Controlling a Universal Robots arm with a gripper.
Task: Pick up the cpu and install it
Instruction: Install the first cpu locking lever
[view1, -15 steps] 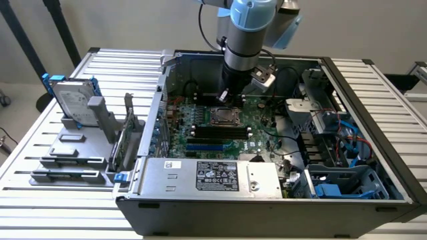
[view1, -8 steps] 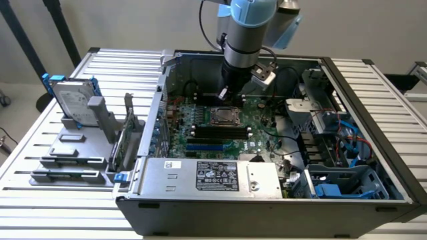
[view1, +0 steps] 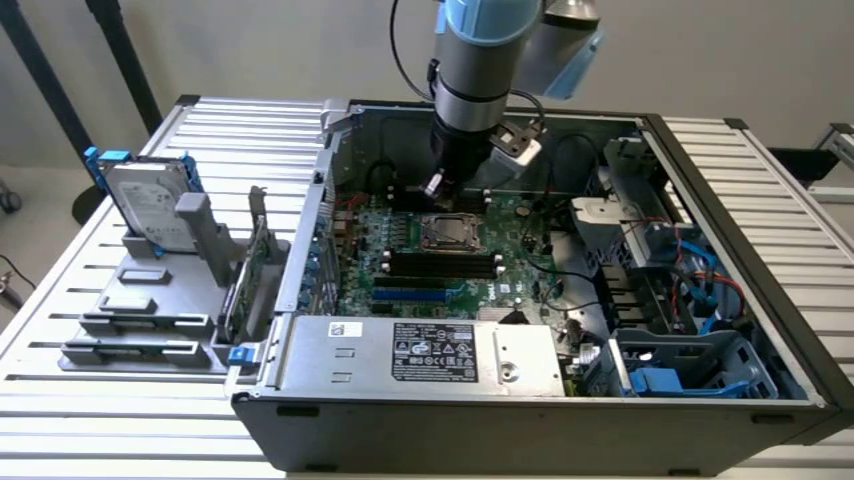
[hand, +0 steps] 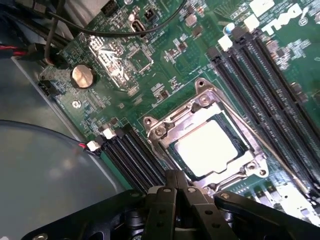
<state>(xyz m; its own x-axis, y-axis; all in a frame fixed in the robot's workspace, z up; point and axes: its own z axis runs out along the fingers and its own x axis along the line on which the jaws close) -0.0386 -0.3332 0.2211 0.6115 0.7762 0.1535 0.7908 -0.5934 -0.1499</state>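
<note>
In the exterior view, an open computer case (view1: 534, 400) of dark grey sheet metal lies on a ribbed, slatted metal surface (view1: 747, 160). Inside it a green motherboard (view1: 441, 250) carries long black memory slots (view1: 441, 265) and, above them, a square metal socket frame (view1: 447, 232). The cpu (view1: 449, 233) shows there as a small pale square seated within that frame, too small to make out in detail. The arm's grey cylindrical wrist comes down from the top edge, and the tool (view1: 435, 190) hangs just above the board, near the socket's far side. A silver power supply box (view1: 420, 352) with a black label fills the case's near edge. To the exterior view's left, a grey holder (view1: 147, 300) stands on the surface with a silver hard drive (view1: 144, 205) in a blue frame upright in it. The arm's upper part is cut off by the picture's edge.

In the wrist view, the cpu (hand: 204, 148) is a flat square with a bright, glaring metal top, lying flat inside the steel socket frame (hand: 200, 95). Black memory slots (hand: 132, 160) run beside the frame on both sides. The tool (hand: 176, 192) is clenched, its two black fingers (hand: 162, 210) pressed together and holding nothing, their tips just beside the frame's edge and apart from the chip. A round coin battery (hand: 82, 76) sits well apart. A pale blurred shape (hand: 45, 185) hides the board's corner.
</note>
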